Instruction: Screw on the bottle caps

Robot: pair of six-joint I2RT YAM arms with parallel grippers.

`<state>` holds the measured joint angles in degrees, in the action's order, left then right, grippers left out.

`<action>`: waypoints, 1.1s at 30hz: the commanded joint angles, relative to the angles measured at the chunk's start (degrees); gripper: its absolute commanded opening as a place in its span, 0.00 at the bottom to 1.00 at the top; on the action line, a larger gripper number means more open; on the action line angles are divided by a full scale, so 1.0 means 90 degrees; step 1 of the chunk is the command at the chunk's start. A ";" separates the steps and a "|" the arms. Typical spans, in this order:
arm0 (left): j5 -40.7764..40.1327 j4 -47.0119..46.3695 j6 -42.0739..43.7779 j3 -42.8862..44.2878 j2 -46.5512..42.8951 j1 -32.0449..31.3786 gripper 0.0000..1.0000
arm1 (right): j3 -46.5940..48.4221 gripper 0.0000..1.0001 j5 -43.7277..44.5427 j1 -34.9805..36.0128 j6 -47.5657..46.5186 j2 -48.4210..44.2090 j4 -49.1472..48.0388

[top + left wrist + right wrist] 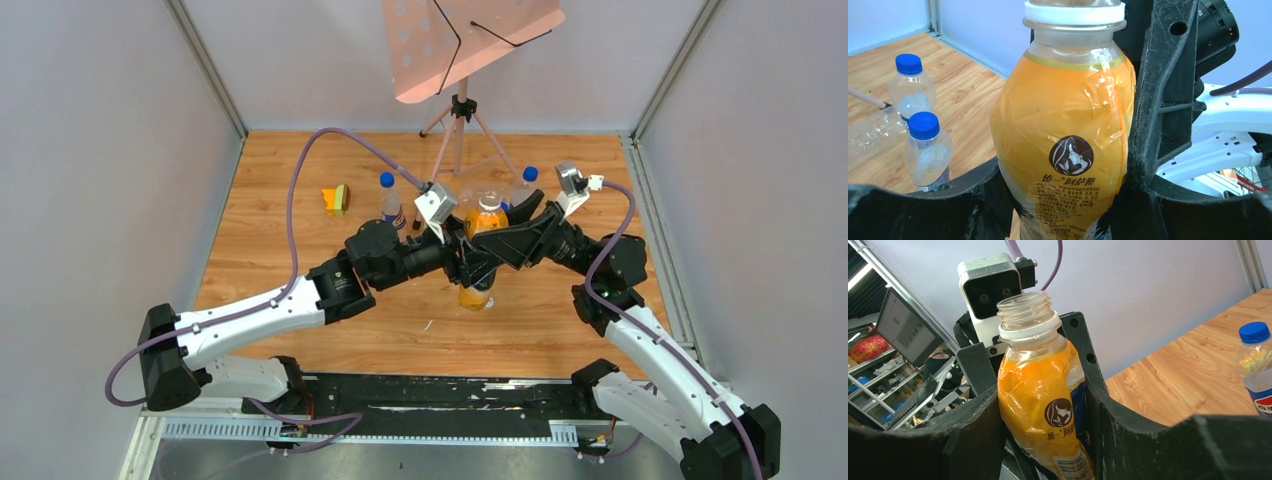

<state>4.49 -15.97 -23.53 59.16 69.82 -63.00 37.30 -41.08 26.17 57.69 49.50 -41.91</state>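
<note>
While its neck stands uncapped, the yellow bottle [487, 220] is held upright at the middle of the table [280, 220], clamped by the right gripper [1043, 412], presumably to hand it over to the left gripper. It is flanked by the left gripper [1063, 200]; those jaws grip it too.

Orange-yellow plastic bottle [1063, 115] with crinkled wrap label and white neck ring [1074, 17] fills centre, top cut by frame. Left gripper [1068, 210] black fingers flank its lower body; both touch. Right of bottle, against it: upright black ribbed finger [1160, 100] of other arm, with white arm link [1218, 130] beyond. Left of bottle, on wooden floor [968, 100]: two small clear plastic bottles, upright, blue screw caps [923, 125] on, nearer one [928, 160], farther one [910, 95]. Crushed clear bottle [868, 132] lies further left.
</note>
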 commanded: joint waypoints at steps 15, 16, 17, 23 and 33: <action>-0.0974 0.1608 0.1109 -0.1157 -0.1537 0.0140 0.38 | 0.1001 1.00 0.0970 -0.0047 -0.1883 -0.0618 0.5031; -0.0930 0.1669 0.1152 -0.1305 -0.1601 0.0142 0.37 | 0.1101 1.00 0.1118 -0.0040 -0.1942 -0.0617 0.5495; -0.0900 0.1687 0.1182 -0.1395 -0.1749 0.0142 0.37 | 0.1163 1.00 0.1332 -0.0041 -0.1962 -0.0630 0.5875; -0.0591 0.1517 0.1155 -0.2358 -0.2454 0.0145 0.37 | 0.0618 1.00 0.2349 -0.0047 -0.2018 -0.1645 0.6346; -0.0976 0.1919 0.1353 -0.2894 -0.3110 0.0143 0.41 | -0.0397 1.00 0.2860 -0.0047 -0.2833 -0.2420 0.6836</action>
<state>-2.02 0.25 -13.67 33.36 43.44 -61.80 30.57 -19.64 25.74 37.87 21.39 12.97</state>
